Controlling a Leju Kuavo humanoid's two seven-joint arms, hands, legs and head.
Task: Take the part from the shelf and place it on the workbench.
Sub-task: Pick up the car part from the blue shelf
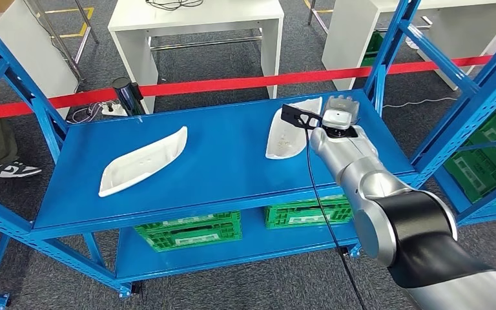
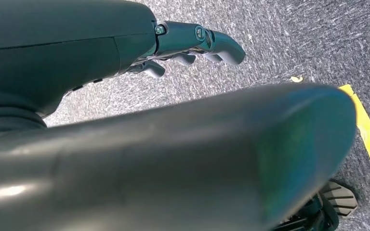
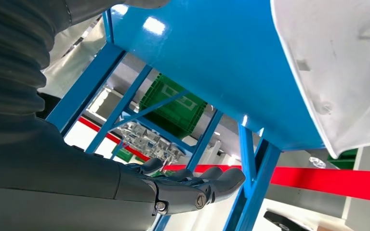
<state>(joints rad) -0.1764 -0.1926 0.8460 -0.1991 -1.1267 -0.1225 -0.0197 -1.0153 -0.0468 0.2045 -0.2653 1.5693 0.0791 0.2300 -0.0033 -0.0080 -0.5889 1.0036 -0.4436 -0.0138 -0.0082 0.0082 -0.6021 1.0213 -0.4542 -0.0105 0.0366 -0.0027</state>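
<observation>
White moulded plastic shell part [image 1: 289, 132] is looking light, stiff, slick; my right robot hand [image 1: 340, 111] is hovering beside it, fingers apart, aiming for its rim

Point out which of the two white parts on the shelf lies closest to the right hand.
The right-side white part, directly beside the right hand. The other white part lies far off toward the shelf's left.

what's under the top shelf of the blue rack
Two green crates sit on the lower shelf. The top shelf covers their rear parts, hiding anything farther back.
</observation>
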